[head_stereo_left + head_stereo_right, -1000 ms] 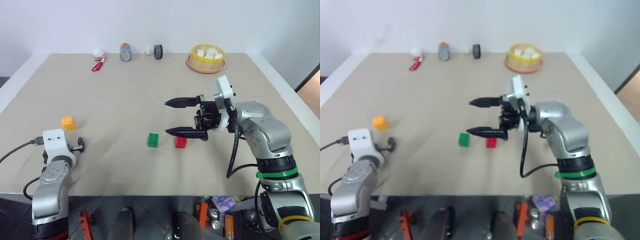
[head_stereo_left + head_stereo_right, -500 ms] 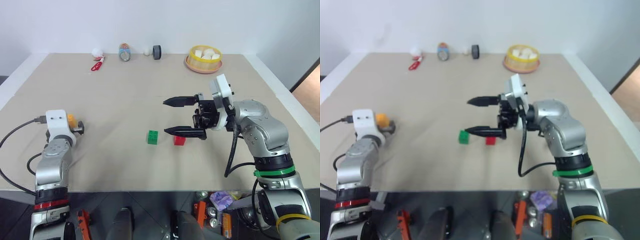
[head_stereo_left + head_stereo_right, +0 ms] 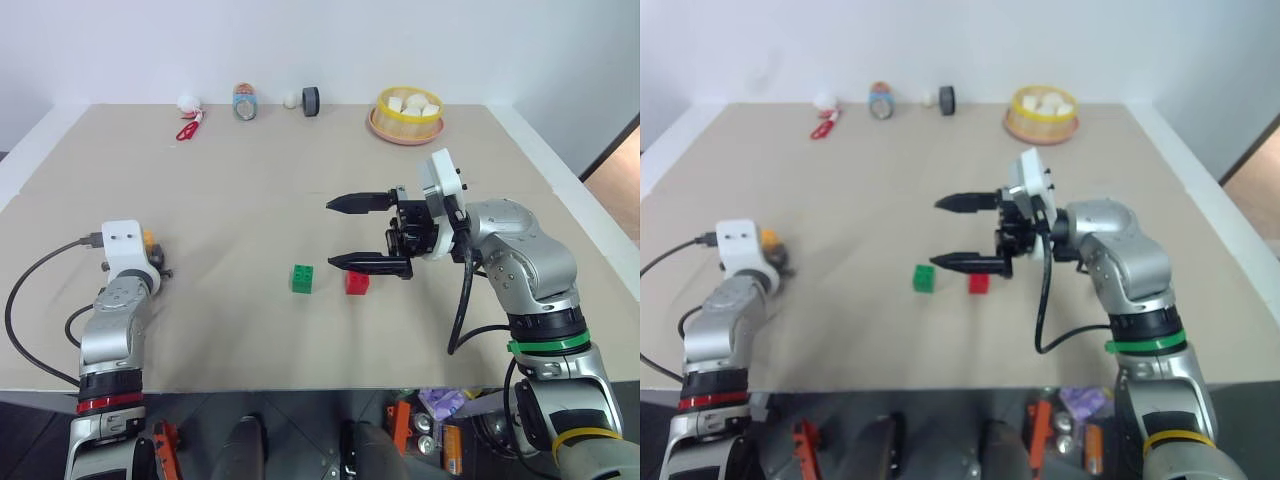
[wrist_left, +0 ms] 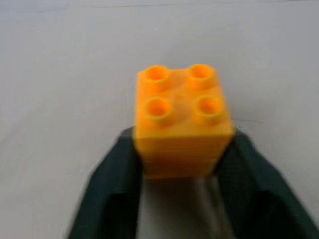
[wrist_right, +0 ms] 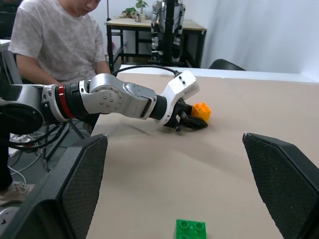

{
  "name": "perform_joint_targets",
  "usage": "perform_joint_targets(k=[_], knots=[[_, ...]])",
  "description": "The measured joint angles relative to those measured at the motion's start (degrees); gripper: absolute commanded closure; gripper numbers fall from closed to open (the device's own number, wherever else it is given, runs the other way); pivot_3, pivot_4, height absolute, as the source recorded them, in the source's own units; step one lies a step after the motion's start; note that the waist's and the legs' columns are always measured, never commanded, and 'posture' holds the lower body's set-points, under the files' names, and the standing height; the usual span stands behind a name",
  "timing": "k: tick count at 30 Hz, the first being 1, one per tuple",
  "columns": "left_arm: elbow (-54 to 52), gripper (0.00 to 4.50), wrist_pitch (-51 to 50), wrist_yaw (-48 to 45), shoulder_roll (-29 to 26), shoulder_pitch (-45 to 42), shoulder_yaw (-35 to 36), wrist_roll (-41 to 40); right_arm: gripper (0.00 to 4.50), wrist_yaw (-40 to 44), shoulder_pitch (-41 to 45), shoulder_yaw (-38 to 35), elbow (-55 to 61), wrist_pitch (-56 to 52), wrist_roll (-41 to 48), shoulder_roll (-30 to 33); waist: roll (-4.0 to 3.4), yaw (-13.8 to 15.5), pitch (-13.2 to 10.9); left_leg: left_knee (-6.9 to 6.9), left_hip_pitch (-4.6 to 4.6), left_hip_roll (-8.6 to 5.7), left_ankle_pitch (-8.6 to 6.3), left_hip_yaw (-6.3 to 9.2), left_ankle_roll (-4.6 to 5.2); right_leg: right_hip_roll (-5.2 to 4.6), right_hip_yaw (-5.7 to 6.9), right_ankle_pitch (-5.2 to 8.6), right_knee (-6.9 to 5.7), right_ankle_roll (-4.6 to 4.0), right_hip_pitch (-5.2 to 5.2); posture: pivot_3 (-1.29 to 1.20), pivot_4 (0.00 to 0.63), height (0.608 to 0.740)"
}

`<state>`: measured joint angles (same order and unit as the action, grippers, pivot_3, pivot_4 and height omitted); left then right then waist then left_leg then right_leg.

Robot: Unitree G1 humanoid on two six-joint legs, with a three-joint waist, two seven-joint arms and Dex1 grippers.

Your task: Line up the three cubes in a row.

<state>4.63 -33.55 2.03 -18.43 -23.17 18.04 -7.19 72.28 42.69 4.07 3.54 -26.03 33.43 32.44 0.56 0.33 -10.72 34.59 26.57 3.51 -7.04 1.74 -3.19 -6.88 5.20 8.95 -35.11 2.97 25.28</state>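
A wide tan surface (image 3: 300, 160) is seen, with a yellow-rimmed basket (image 3: 407, 116) of white lumps at the far right edge. The right gripper (image 3: 350, 232) is held above the middle of the surface, and its jaws are spread wide with nothing between them. The left gripper (image 4: 177, 164) is set low at the near left, and its jaws are pressed against the two sides of the orange-yellow cube (image 4: 179, 119), so the block looks to be gripped. The green cube (image 3: 303, 279) and the red cube (image 3: 357, 282) are found side by side near the middle, just under the right gripper, with a small gap between them. The orange-yellow cube is well apart from them, far off to the left. All three blocks are judged to be light, hard and stiff, made of smooth plastic, so they could slip if squeezed at a corner. The best hold is thought to be on two flat sides across from each other, below the round studs on top. They are not likely to break if dropped.
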Motion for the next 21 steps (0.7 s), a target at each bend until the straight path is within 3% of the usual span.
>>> perform_joint_targets(k=[9,21], knots=[[1.1,3.18,4.4,-4.0,-3.0,0.0,-4.9,2.4,0.0,0.1,0.0,0.0,-0.5,0.5,-0.5,-0.1,0.03,0.1,0.0,0.04,0.0,0.0,0.0,-0.01,0.0,0.0,-0.01,-0.02,0.0,-0.02,-0.03,0.0,0.15,0.74],[8.7,3.18,25.0,-38.1,-7.5,-4.6,-16.1,-2.5,0.0,1.7,-2.4,-0.7,2.0,-1.3,1.2,4.5,0.07,0.0,0.0,0.01,-0.01,0.04,0.0,-0.11,0.0,0.01,-0.05,-0.01,0.0,-0.03,0.01,0.0,0.15,0.74]])
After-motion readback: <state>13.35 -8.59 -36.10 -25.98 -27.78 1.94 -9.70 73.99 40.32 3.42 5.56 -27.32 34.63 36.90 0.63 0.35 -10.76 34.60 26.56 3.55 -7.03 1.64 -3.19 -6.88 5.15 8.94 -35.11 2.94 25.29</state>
